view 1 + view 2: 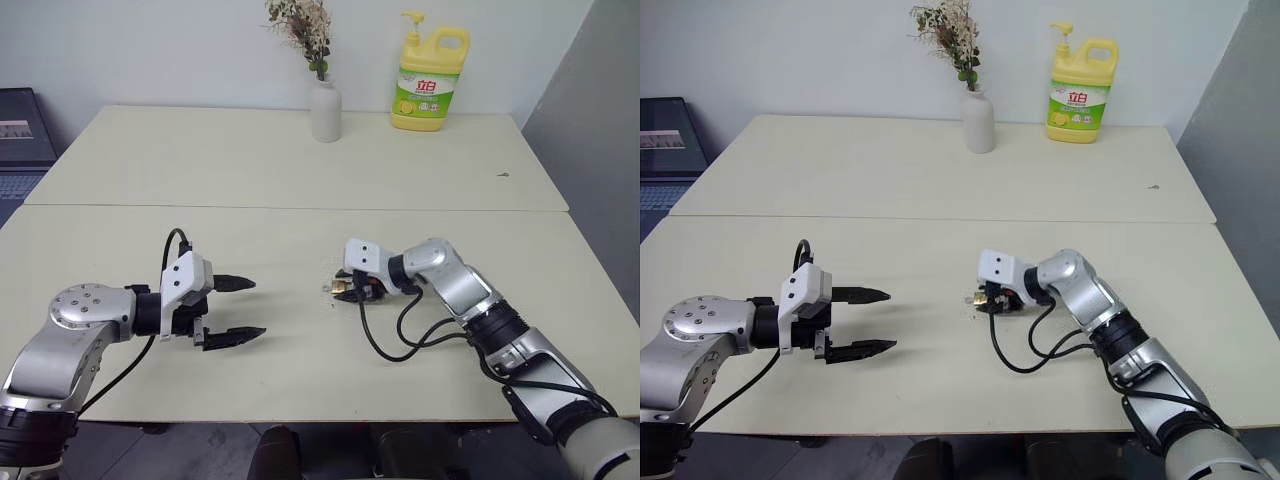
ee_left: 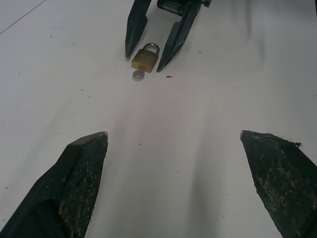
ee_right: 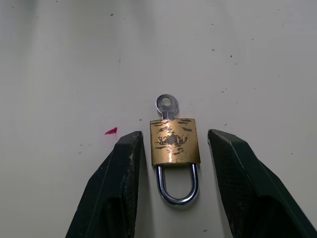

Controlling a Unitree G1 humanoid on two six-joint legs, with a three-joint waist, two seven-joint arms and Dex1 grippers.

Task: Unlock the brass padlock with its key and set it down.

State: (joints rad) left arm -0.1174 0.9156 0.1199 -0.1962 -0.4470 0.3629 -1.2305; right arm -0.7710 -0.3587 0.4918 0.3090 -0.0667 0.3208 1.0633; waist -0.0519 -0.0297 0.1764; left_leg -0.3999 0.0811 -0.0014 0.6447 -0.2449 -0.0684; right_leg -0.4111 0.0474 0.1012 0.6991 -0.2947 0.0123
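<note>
Brass padlock lies flat (key opposite shackle), shackle toward right end effector.

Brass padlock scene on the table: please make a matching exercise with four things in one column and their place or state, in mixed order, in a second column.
Things:
1. brass padlock
2. key
3. left gripper
4. yellow bottle

Places or states:
A. stands at the table's far edge
B. open, holding nothing
C. lies flat between the right gripper's open fingers
D. inserted in the lock body

Pairs: 1-C, 2-D, 3-B, 4-A
</note>
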